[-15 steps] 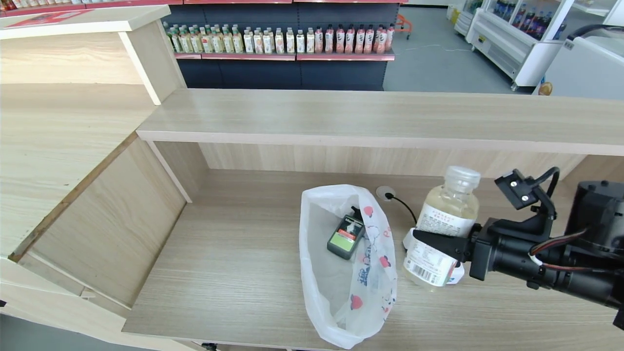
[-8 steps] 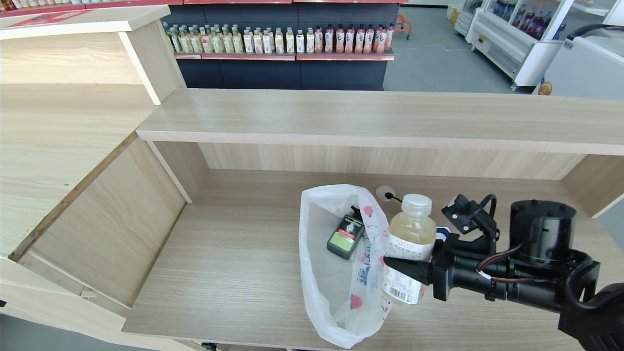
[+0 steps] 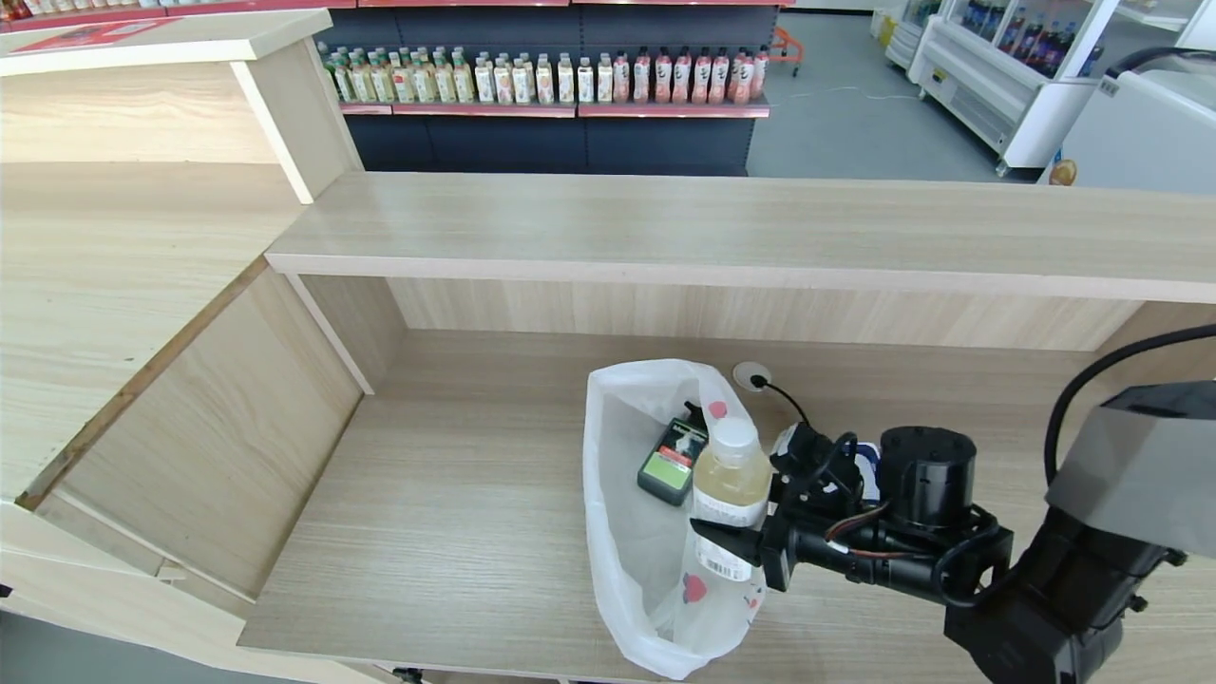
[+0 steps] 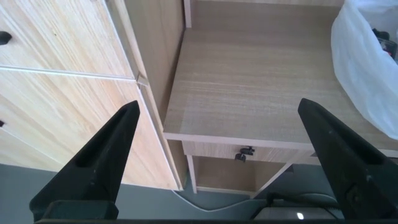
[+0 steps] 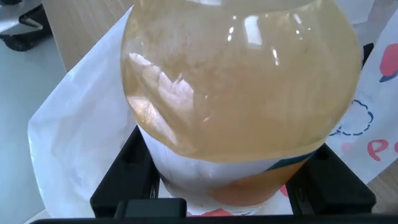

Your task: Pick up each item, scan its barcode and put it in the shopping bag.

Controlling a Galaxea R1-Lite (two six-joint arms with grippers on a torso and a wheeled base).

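A clear bottle of pale yellow drink with a white cap and white label stands upright in my right gripper, which is shut on its lower half. The bottle hangs over the right side of the white shopping bag, its base down inside the bag's mouth. In the right wrist view the bottle is very close, with the bag behind it. A dark pump bottle with a green and red face shows at the bag's far side. My left gripper is open, off the counter's near-left edge.
The bag sits on a wooden counter with a side wall at left and a raised ledge behind. A black cable runs from a round port behind the bag. Shelves of bottles and fridges stand across the aisle.
My right arm has carried the bottle left and down, from beside the bag to over its right side, with the base now lowered into the bag's mouth. The bag and dark pump bottle stayed put.
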